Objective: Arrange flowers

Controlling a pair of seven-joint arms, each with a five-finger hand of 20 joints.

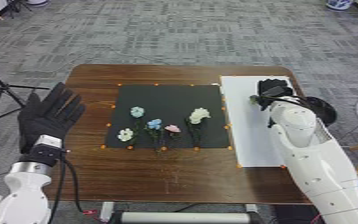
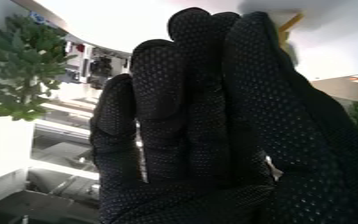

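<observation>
In the head view, my right hand (image 1: 274,88) is over the upper part of the white sheet (image 1: 252,135). A small dark green and bluish piece (image 1: 254,99) shows beside it; whether they touch I cannot tell. The right wrist view has my right hand (image 2: 184,130) with fingers curled in and close together. My left hand (image 1: 49,112) stands open left of the table. On the black mat (image 1: 162,94) lie a pale blue flower (image 1: 137,111), a blue one (image 1: 154,123), a pink one (image 1: 173,128), a small white one (image 1: 126,134) and a larger white one (image 1: 198,115).
Small orange marks edge the mat and sheet on the brown table (image 1: 167,175). A black round object (image 1: 322,111) is beside the right forearm. A tripod (image 1: 4,87) stands at the left on the grey floor. Leafy plants (image 2: 29,65) appear in the right wrist view.
</observation>
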